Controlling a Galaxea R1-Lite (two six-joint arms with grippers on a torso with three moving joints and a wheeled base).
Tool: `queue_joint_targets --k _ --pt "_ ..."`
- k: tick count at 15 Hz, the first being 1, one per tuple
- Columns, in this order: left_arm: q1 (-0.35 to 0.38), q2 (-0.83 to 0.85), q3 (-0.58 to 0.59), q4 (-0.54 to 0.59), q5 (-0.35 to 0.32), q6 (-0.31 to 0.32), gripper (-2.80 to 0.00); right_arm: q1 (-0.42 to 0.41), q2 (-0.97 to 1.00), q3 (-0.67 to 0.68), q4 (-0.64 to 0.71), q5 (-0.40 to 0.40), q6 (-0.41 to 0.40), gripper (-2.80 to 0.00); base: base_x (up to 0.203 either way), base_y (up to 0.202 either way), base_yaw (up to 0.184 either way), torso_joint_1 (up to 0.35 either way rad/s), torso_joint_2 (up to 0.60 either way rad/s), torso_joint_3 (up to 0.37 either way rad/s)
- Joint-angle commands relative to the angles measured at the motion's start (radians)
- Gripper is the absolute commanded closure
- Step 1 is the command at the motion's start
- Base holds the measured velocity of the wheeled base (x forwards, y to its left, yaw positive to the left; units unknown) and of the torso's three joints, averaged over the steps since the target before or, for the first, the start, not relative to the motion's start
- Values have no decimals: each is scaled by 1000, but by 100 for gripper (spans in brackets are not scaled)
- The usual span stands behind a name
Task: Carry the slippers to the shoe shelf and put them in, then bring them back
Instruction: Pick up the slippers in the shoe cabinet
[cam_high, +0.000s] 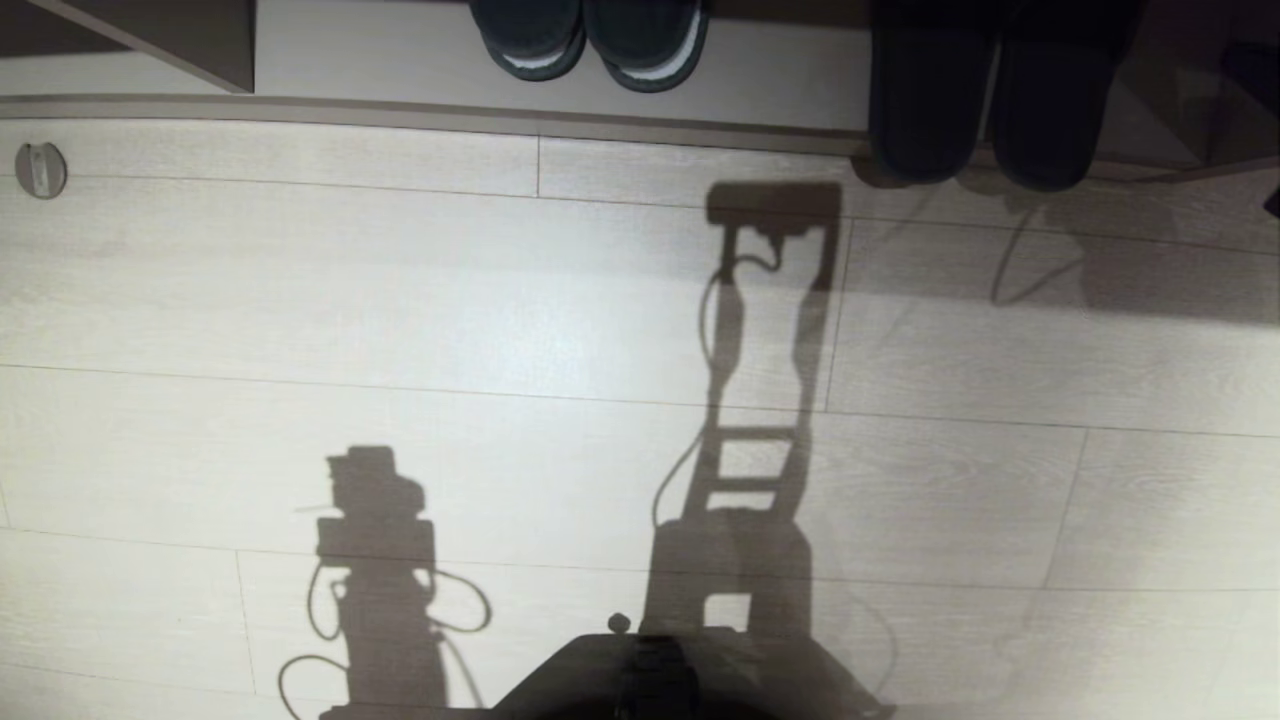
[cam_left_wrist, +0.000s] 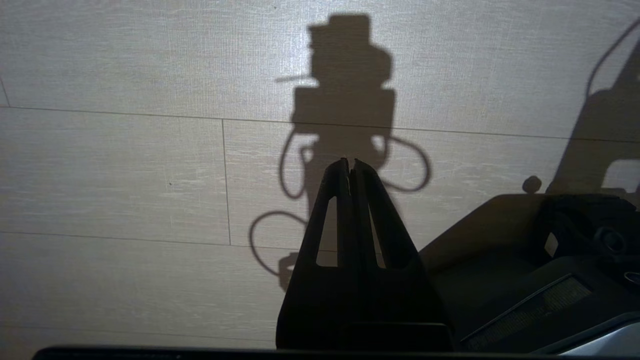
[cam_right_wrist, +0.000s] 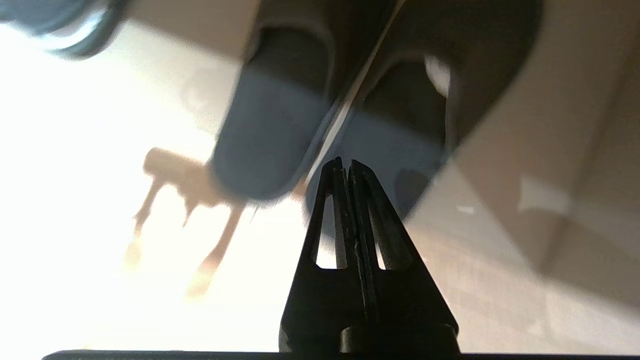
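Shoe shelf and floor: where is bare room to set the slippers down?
Free: the floor in front of the shoe shelf, and the shelf stretch left of the darker pair. Crowded: the right end, where the slippers overhang the edge.

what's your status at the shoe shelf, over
Left gripper shut, parked over floor. Right gripper shut, empty, just short of the grey-blue fabric slippers, heels overhanging the plain grey-beige shoe shelf edge. Darker pair with pale insole stripes alongside, apart.
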Motion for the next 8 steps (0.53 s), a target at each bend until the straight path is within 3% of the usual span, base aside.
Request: queue_joint_targets --k 1,3,8 --pt "0 0 0 0 0 0 0 0 -193 130 4 0 -1 0 0 0 0 0 0 0" --pt "1 0 0 -1 0 0 0 -1 -352 244 60 -4 -1 0 0 0 0 0 0 0" --pt "1 -2 0 0 0 0 0 -2 -703 340 404 -34 5 0 0 0 0 0 0 0"
